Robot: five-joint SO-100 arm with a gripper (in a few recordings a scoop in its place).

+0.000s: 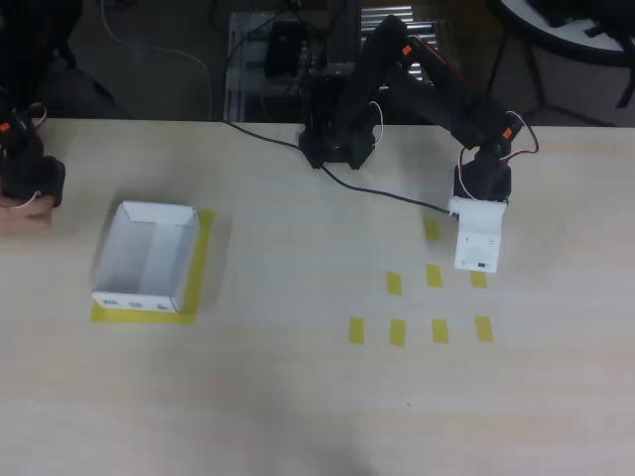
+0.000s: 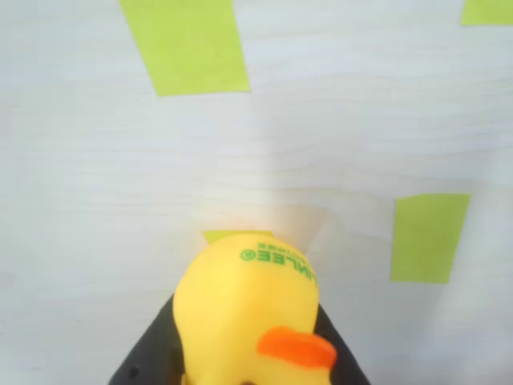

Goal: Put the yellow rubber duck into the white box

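Note:
In the wrist view the yellow rubber duck (image 2: 244, 301) sits at the bottom centre, orange beak toward the camera, with green print on its head. My gripper (image 2: 244, 361) is shut on it, a black finger (image 2: 148, 357) pressing each side. Whether the duck rests on the table or hangs just above it I cannot tell. In the overhead view the gripper (image 1: 479, 243), with its white plate on top, is at the right of the table and hides the duck. The white box (image 1: 144, 256) stands far to the left on a yellow tape square, open side up.
Several flat yellow tape strips (image 1: 397, 331) lie on the light wooden table (image 1: 298, 397) around and left of the gripper. Several strips show ahead in the wrist view. The arm's black base (image 1: 337, 139) and a cable (image 1: 387, 193) are at the back edge.

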